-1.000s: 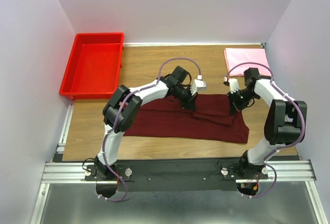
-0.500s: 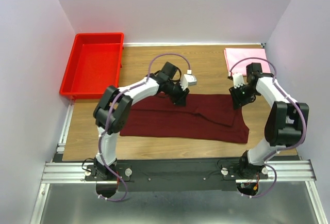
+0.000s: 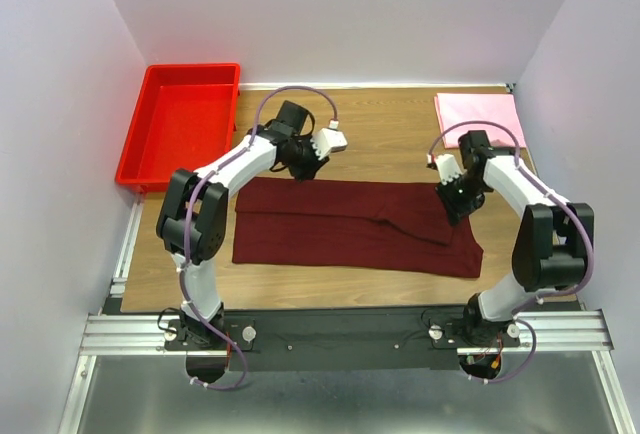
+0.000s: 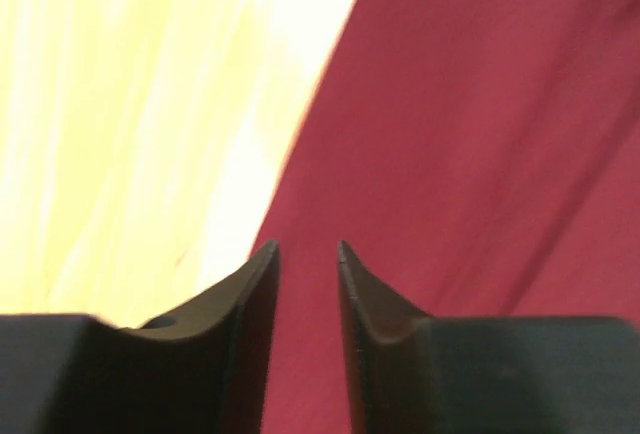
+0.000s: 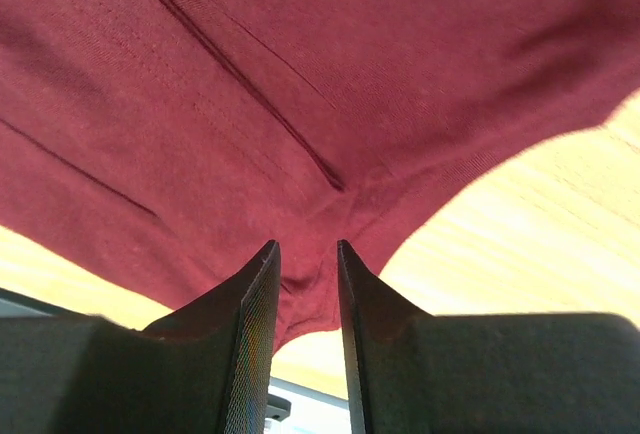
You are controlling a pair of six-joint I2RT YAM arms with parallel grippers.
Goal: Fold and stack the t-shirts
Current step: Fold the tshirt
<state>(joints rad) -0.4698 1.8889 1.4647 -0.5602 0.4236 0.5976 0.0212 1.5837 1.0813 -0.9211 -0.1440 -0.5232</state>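
Note:
The dark maroon t-shirt (image 3: 350, 229) lies as a long flat band across the middle of the table. My left gripper (image 3: 300, 169) is at its far edge, left of centre. In the left wrist view the jaws (image 4: 308, 246) are nearly closed with maroon cloth (image 4: 480, 104) between them, right at the cloth's edge. My right gripper (image 3: 455, 204) is over the shirt's right part. Its jaws (image 5: 308, 244) are slightly open and empty just above the maroon cloth (image 5: 300, 74). The light pink t-shirt (image 3: 478, 114) lies folded at the far right corner.
A bright red plastic bin (image 3: 185, 134) stands at the far left of the wooden table (image 3: 390, 124). White walls close in the left, right and back sides. The metal rail with the arm bases (image 3: 340, 329) runs along the near edge.
My left gripper has moved left and away along the shirt's far edge, and the shirt's left part now lies straighter and wider. My right gripper has hardly moved.

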